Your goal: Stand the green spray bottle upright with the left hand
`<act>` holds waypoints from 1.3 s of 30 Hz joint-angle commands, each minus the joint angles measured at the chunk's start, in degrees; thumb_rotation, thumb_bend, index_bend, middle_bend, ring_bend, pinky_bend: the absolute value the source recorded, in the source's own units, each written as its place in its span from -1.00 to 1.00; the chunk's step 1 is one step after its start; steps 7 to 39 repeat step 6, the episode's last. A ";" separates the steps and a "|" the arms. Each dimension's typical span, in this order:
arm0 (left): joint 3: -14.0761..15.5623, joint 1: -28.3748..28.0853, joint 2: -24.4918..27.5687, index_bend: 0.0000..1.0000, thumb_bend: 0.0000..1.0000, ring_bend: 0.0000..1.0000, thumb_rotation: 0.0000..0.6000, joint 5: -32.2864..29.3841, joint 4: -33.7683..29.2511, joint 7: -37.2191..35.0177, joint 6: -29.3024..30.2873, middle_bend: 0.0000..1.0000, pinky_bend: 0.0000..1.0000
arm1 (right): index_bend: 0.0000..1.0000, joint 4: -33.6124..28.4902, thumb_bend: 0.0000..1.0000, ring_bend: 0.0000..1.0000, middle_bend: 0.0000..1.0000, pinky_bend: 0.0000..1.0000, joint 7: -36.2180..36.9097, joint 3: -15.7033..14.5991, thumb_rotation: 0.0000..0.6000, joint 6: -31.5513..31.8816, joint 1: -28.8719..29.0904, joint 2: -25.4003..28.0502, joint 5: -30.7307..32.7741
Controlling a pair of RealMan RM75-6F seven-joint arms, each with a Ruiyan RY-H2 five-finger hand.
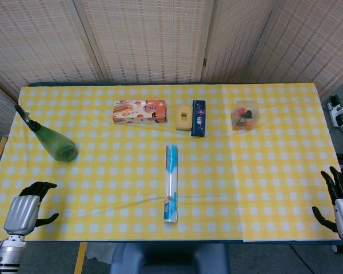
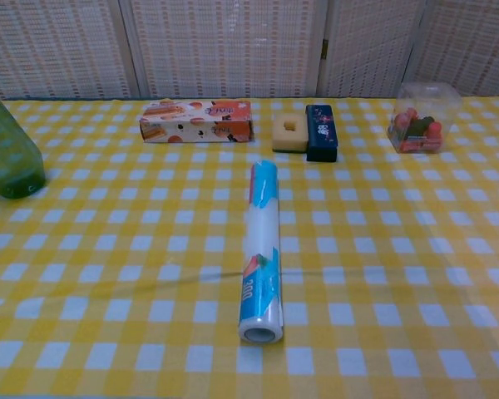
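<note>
The green spray bottle point(image 1: 56, 144) stands upright on its base near the table's left edge, its black nozzle pointing toward the far left. The chest view shows only its lower body point(image 2: 8, 150) at the left frame edge. My left hand point(image 1: 27, 206) hovers at the near left corner of the table, well apart from the bottle, fingers spread and holding nothing. My right hand point(image 1: 339, 204) hangs off the near right corner, fingers apart and empty. Neither hand shows in the chest view.
A roll of cling film point(image 1: 171, 182) lies lengthwise at the table's centre. Along the far side sit a snack box point(image 1: 139, 111), a yellow sponge point(image 1: 184, 117), a dark blue box point(image 1: 199, 117) and a clear tub point(image 1: 244, 115) of small items. A yellow checked cloth point(image 1: 274, 171) covers the table.
</note>
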 commanded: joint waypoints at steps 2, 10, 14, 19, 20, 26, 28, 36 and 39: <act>-0.76 1.76 -3.08 -0.86 -0.70 -1.00 1.00 0.20 1.99 7.87 1.49 -0.95 -1.00 | -1.00 0.05 -0.34 -1.00 -1.00 -1.00 -0.89 -0.38 1.00 -0.25 0.14 -0.44 -0.66; -1.11 2.11 -3.11 -0.93 -0.70 -1.00 1.00 0.73 2.12 7.47 1.47 -0.99 -1.00 | -1.00 0.07 -0.34 -1.00 -1.00 -1.00 -1.29 -0.34 1.00 -0.27 0.20 -0.72 -0.71; -1.11 2.11 -3.11 -0.93 -0.70 -1.00 1.00 0.73 2.12 7.47 1.47 -0.99 -1.00 | -1.00 0.07 -0.34 -1.00 -1.00 -1.00 -1.29 -0.34 1.00 -0.27 0.20 -0.72 -0.71; -1.11 2.11 -3.11 -0.93 -0.70 -1.00 1.00 0.73 2.12 7.47 1.47 -0.99 -1.00 | -1.00 0.07 -0.34 -1.00 -1.00 -1.00 -1.29 -0.34 1.00 -0.27 0.20 -0.72 -0.71; -1.11 2.11 -3.11 -0.93 -0.70 -1.00 1.00 0.73 2.12 7.47 1.47 -0.99 -1.00 | -1.00 0.07 -0.34 -1.00 -1.00 -1.00 -1.29 -0.34 1.00 -0.27 0.20 -0.72 -0.71; -1.11 2.11 -3.11 -0.93 -0.70 -1.00 1.00 0.73 2.12 7.47 1.47 -0.99 -1.00 | -1.00 0.07 -0.34 -1.00 -1.00 -1.00 -1.29 -0.34 1.00 -0.27 0.20 -0.72 -0.71; -1.11 2.11 -3.11 -0.93 -0.70 -1.00 1.00 0.73 2.12 7.47 1.47 -0.99 -1.00 | -1.00 0.07 -0.34 -1.00 -1.00 -1.00 -1.29 -0.34 1.00 -0.27 0.20 -0.72 -0.71; -1.11 2.11 -3.11 -0.93 -0.70 -1.00 1.00 0.73 2.12 7.47 1.47 -0.99 -1.00 | -1.00 0.07 -0.34 -1.00 -1.00 -1.00 -1.29 -0.34 1.00 -0.27 0.20 -0.72 -0.71; -1.11 2.11 -3.11 -0.93 -0.70 -1.00 1.00 0.73 2.12 7.47 1.47 -0.99 -1.00 | -1.00 0.07 -0.34 -1.00 -1.00 -1.00 -1.29 -0.34 1.00 -0.27 0.20 -0.72 -0.71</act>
